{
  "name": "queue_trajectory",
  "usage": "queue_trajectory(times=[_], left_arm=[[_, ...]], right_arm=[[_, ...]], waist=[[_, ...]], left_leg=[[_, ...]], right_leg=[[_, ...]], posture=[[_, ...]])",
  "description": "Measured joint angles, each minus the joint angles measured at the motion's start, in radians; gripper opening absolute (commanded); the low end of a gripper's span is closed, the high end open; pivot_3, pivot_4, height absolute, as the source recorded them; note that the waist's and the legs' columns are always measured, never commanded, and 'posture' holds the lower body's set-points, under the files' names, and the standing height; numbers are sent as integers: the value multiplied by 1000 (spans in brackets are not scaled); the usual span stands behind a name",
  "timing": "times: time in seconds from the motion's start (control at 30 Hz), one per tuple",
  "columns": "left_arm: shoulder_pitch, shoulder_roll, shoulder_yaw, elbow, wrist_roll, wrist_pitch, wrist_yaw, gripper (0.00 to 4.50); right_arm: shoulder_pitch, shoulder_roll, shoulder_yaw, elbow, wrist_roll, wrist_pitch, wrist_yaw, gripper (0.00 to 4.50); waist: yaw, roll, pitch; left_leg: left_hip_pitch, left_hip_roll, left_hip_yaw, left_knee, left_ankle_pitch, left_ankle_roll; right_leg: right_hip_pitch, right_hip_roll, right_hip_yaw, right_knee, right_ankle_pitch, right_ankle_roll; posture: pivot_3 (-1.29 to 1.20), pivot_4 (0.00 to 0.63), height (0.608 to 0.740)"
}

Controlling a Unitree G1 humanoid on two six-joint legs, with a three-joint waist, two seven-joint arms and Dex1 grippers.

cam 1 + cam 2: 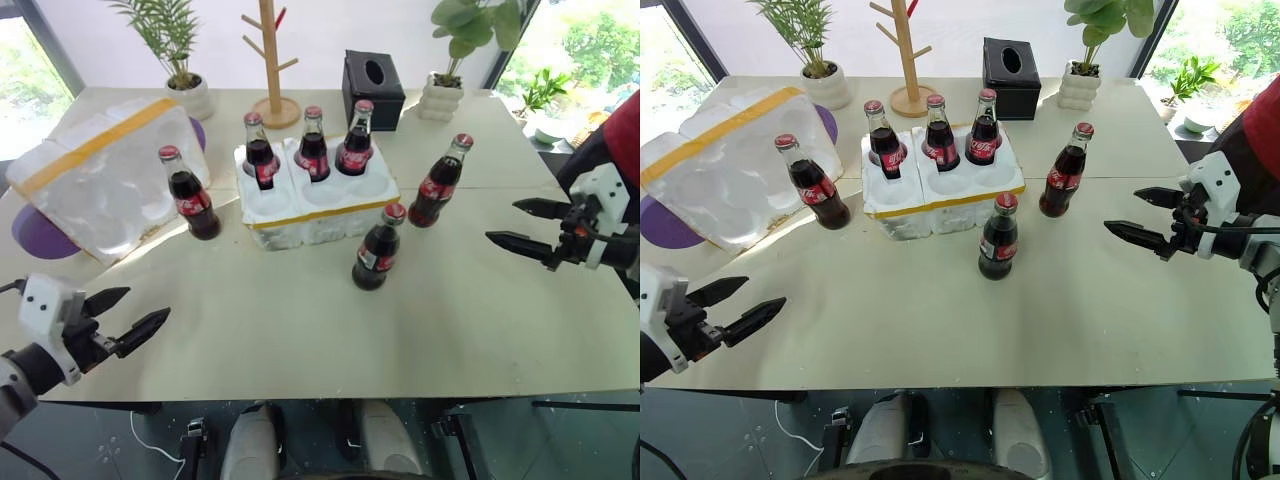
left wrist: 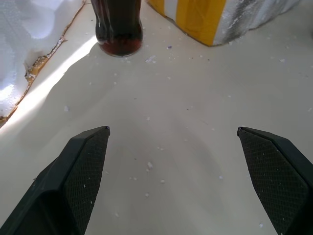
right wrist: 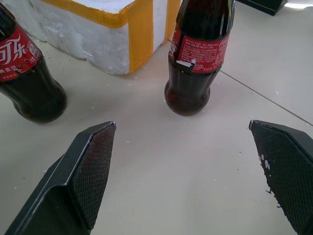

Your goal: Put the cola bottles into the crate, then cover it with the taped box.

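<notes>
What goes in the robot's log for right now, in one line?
crate: three bottles in | table: three bottles out | box: tipped, off crate | left tool: open, empty | right tool: open, empty

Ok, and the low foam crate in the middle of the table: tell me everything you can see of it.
The crate is a low white block, apparently styrofoam, with a yellow tape band around its side and round wells on top. It sits flat on the table, in front of a wooden peg stand. Three cola bottles stand upright in its back row; the front wells are empty. A seam splits it left of centre. Neither gripper touches it.
</notes>
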Motion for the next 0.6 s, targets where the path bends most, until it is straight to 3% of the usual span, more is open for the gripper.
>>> queue_trajectory(times=[0.17,0.3,0.43,0.6], left_arm=[[-75,-4,-42,1,-5,1,28,4376],[-192,-11,-92,21,-2,4,79,4376],[-318,-7,-184,141,51,-3,89,4376],[-556,-8,-311,348,155,-67,108,4376]], right_arm=[[23,0,-6,-58,45,49,20,4500],[13,-29,-94,-148,168,188,24,4500],[22,-111,-225,-304,323,346,46,4500],[-10,-128,-310,-414,531,509,19,4500]], waist=[[1,0,0],[3,1,0],[3,2,-1],[4,2,-1]], left_leg=[[0,0,0,0,0,0],[0,-1,0,0,0,0],[0,0,-1,0,0,0],[1,-1,-1,1,0,0]], right_leg=[[0,0,0,0,0,0],[1,0,0,1,0,0],[2,2,0,0,0,0],[3,1,0,1,1,0]], posture=[[0,150,740],[0,150,740],[0,150,740],[0,150,740]])
